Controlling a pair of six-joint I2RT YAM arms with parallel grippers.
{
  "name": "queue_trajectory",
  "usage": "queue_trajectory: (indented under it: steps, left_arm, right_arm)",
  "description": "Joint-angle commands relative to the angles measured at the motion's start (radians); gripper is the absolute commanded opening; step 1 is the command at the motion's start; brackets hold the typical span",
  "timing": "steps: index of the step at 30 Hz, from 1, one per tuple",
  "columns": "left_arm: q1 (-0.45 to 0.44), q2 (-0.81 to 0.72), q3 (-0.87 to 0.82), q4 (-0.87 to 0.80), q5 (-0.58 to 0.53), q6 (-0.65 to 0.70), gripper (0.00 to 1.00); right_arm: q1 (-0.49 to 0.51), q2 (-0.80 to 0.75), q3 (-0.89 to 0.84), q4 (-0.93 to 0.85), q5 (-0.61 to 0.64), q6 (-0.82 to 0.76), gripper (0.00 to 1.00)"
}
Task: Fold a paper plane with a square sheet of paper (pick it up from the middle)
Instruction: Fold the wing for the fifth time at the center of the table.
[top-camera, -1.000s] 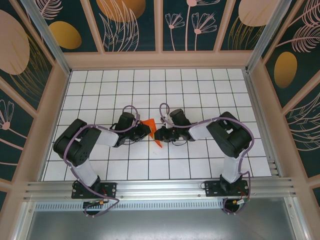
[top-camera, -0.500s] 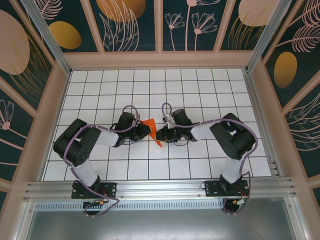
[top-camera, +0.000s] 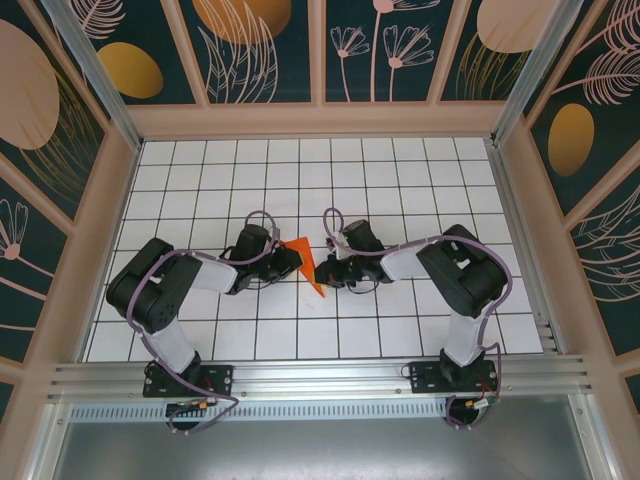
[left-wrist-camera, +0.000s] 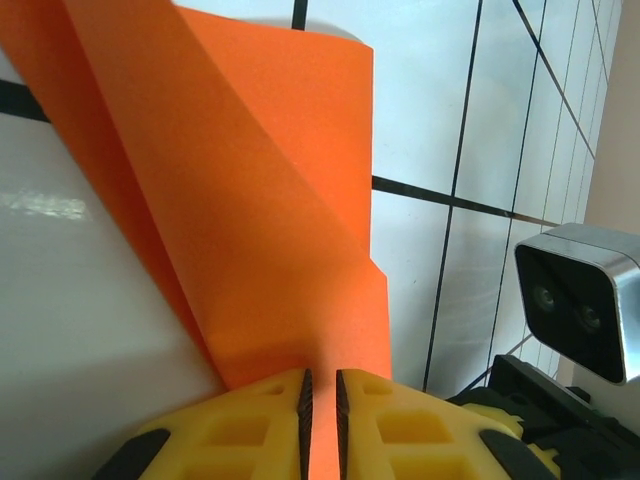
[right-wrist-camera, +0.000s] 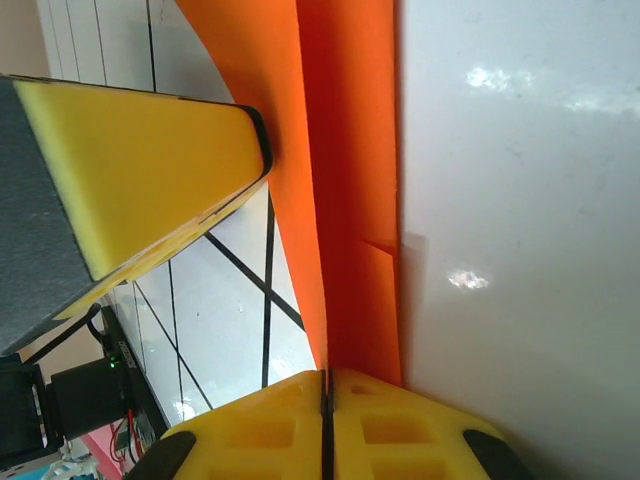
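Fold in progress. The square sheet of paper (top-camera: 308, 268) sits at the middle of the table (top-camera: 400, 180), folded into a tapering, layered wedge and lifted partly off the table. Left gripper (left-wrist-camera: 320, 385) is slightly open over the paper. Right gripper (right-wrist-camera: 327, 385) is clamped on the opposite fold. Judged roughly midway: flaps exist, but no slim dart or wings yet.
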Motion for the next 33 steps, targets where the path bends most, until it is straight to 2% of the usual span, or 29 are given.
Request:
queue_trajectory:
  steps: [1,8,16,21,24,29,33]
  left_arm:
    - [-0.004,-0.014,0.002,-0.025,-0.020,0.028,0.21]
    - [-0.017,-0.094,-0.007,-0.013,0.006,0.035,0.24]
    - [-0.039,-0.030,0.010,-0.014,0.018,0.023,0.21]
    - [-0.042,0.043,0.043,-0.097,-0.017,0.030,0.18]
    - [-0.043,0.058,0.056,-0.159,-0.057,0.038,0.17]
    - [-0.043,0.062,0.054,-0.216,-0.102,0.043,0.16]
    - [-0.043,0.060,0.051,-0.222,-0.110,0.045,0.16]
  right_arm:
    - [-0.004,0.043,0.019,-0.076,0.040,-0.029,0.10]
    - [-0.004,0.075,0.033,-0.114,0.070,-0.035,0.07]
    - [-0.004,0.078,0.043,-0.133,0.083,-0.035,0.06]
    - [-0.004,0.066,0.050,-0.134,0.081,-0.031,0.06]
    - [-0.004,0.045,0.052,-0.135,0.074,-0.029,0.09]
    - [0.000,-0.034,0.028,-0.126,0.046,-0.016,0.19]
    - [0.000,-0.084,-0.002,-0.146,0.043,-0.019,0.21]
